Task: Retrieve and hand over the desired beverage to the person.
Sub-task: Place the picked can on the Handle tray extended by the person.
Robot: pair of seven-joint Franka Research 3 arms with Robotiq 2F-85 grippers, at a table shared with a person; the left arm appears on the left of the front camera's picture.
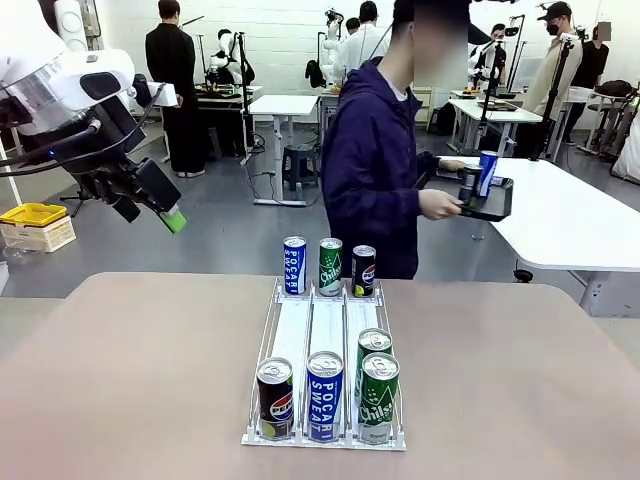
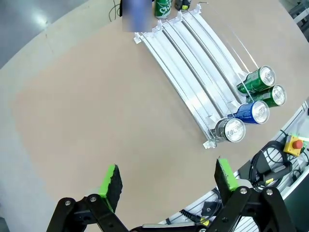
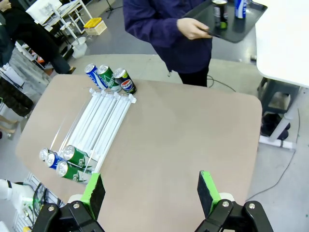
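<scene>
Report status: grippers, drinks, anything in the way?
Left gripper open, raised. Right gripper open, high above the table. Cans in rack untouched. Person turned away holding tray. Nothing blocking.

Matt tan table [image 1: 120, 370], clear glossy plastic rack [image 1: 325, 335], shiny metal cans [image 1: 325, 395], smooth black tray [image 1: 490, 205], dark cloth jacket [image 1: 365, 170]

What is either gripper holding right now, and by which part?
Nothing: the left gripper and right gripper are both open and empty above the table.
</scene>
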